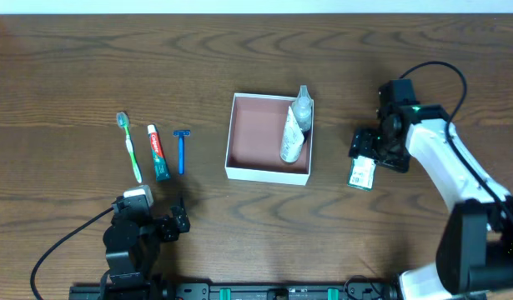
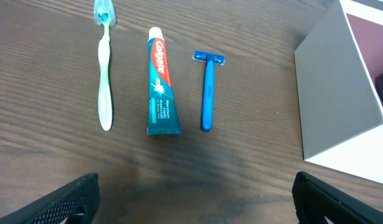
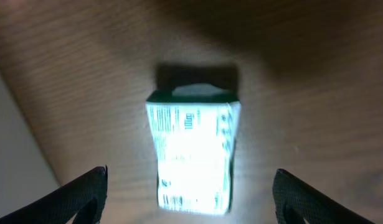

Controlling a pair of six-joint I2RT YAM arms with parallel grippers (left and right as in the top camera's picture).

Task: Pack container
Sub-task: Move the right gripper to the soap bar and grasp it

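Note:
The container (image 1: 254,125) is a square white box with a reddish-brown inside at the table's middle; its white wall shows in the left wrist view (image 2: 340,106). A clear bottle and a white one lie in its right part. A green toothbrush (image 1: 129,146), a toothpaste tube (image 1: 158,153) and a blue razor (image 1: 181,150) lie side by side to its left, also in the left wrist view: toothbrush (image 2: 104,68), tube (image 2: 160,84), razor (image 2: 207,90). My left gripper (image 2: 194,199) is open, short of them. My right gripper (image 3: 191,199) is open over a small green-and-white packet (image 3: 192,152) (image 1: 362,173), right of the container.
The dark wooden table (image 1: 72,67) runs to a white edge at the back. The right arm's cable (image 1: 444,71) loops over the table's right side. The left arm's cable (image 1: 60,246) lies at the front left.

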